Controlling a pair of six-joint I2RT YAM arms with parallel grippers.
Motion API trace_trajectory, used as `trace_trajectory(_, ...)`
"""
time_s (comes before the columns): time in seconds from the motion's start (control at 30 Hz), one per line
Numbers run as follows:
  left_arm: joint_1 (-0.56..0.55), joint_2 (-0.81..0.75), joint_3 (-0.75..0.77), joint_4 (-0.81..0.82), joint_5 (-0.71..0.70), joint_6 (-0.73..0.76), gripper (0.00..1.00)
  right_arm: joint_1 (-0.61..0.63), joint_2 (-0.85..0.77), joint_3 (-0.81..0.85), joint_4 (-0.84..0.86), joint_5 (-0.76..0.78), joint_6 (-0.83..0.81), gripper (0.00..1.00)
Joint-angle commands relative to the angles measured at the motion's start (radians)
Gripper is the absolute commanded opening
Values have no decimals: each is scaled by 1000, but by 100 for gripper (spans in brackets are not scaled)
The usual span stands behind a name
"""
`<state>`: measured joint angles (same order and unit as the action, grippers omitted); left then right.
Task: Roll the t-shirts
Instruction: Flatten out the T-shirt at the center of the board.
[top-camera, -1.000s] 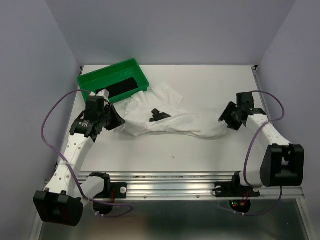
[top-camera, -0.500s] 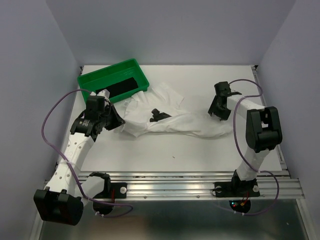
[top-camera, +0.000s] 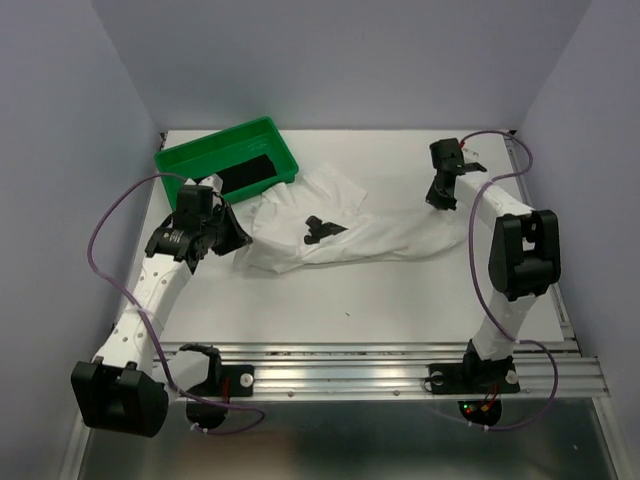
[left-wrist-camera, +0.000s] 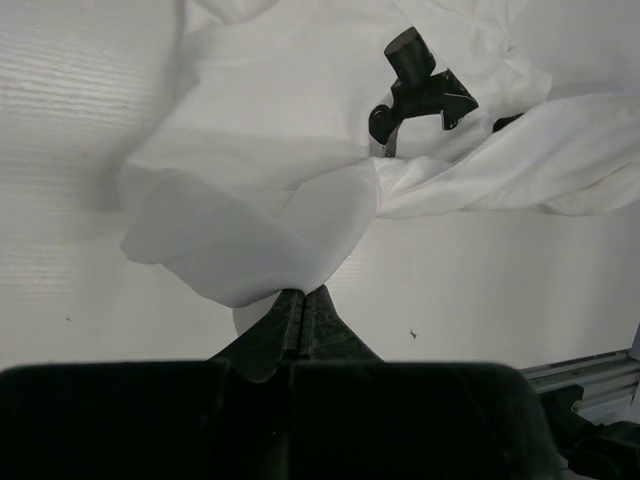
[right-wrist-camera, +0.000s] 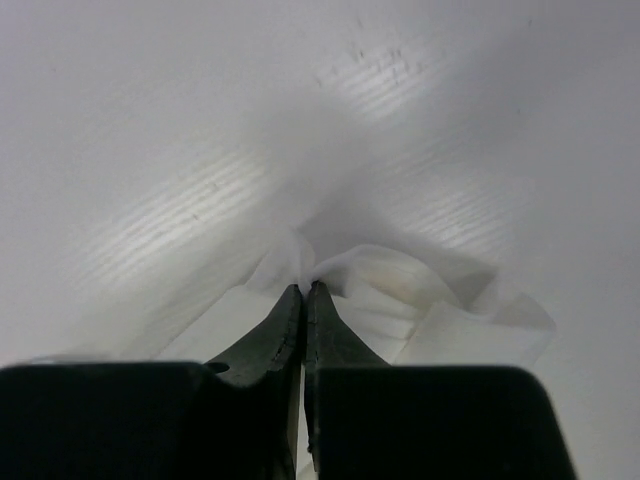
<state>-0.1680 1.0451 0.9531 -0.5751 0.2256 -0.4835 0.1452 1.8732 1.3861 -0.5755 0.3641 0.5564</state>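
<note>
Top external, one white t-shirt (top-camera: 380, 240), one black t-shirt (top-camera: 248, 175), one tray (top-camera: 200, 160)

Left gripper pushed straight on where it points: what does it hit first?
The white t-shirt: the left gripper is shut on its fold, and more bunched fabric lies right ahead, probably before the black mark.

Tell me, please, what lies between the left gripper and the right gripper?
The white t-shirt spans that stretch, the left gripper and the right gripper each pinching one end; the top view shows it.
</note>
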Motion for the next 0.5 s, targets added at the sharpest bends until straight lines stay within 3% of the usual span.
trace_trajectory(0.0, 2, 105, 179, 81, 24, 22, 0, -2, 15, 262, -3, 98, -50, 1)
trace_trajectory(0.13, 5, 255, 453, 46, 3, 51, 0, -12, 23, 474, -35, 113, -88, 1)
trace_trajectory(0.2, 13, 282, 597, 20, 14, 59, 0, -24, -43, 501, -6, 121, -108, 1)
trace_trajectory(0.3, 19, 279, 665, 21, 29, 62, 0, -33, -225, 359, 144, 145, -161, 1)
trace_trajectory(0.33, 19, 253, 656, 30, 37, 60, 0, -33, -277, 241, 208, 151, -171, 1)
trace_trajectory(0.47, 19, 150, 442, 102, 102, 20, 0, -33, -541, -127, 278, 180, -87, 1)
